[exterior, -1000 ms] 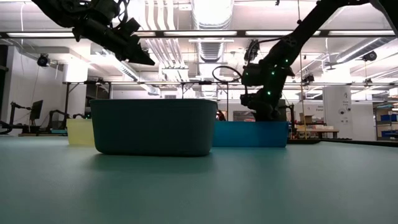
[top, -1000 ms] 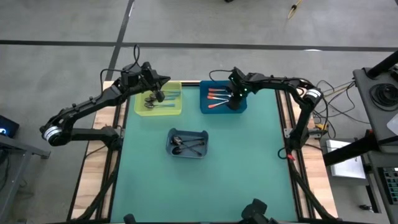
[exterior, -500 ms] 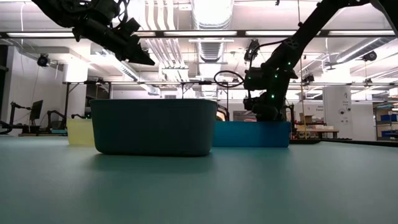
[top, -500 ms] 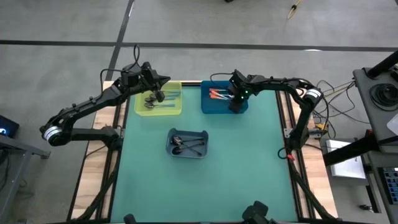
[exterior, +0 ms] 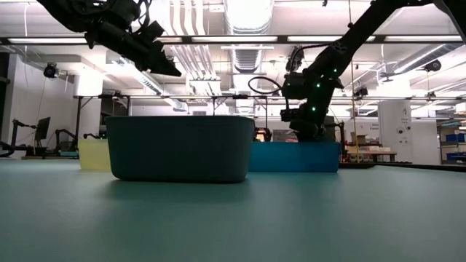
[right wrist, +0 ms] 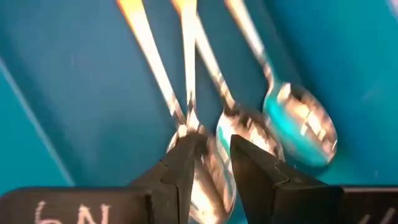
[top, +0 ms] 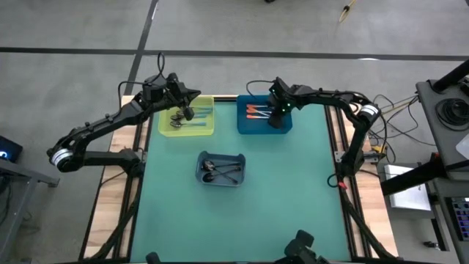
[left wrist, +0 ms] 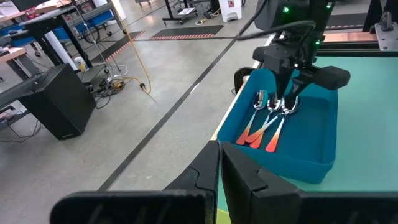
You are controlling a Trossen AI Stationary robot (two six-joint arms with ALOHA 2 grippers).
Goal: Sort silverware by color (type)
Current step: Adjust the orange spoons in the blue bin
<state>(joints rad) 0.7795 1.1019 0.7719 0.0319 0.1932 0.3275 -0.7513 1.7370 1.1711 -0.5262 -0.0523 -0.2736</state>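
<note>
Nudging the blue bin at the far right

The blue bin point(top: 264, 119) has slid slightly right; right gripper point(right wrist: 212, 163), fingers parted around an orange-handled spoon point(left wrist: 256, 121), hasn't lifted it. Left gripper point(top: 187, 111) hovers shut, empty, over the yellow bin point(top: 187, 117).

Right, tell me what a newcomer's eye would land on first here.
First, the right end effector, dipped into the blue plastic bin at the table's far side, its fingers slightly parted just above the shiny bowls of the orange-handled spoons. Next, the left end effector, shut, hovers over the yellow plastic bin. Nearer the middle, a grey bin holds dark metal spoons.
</note>
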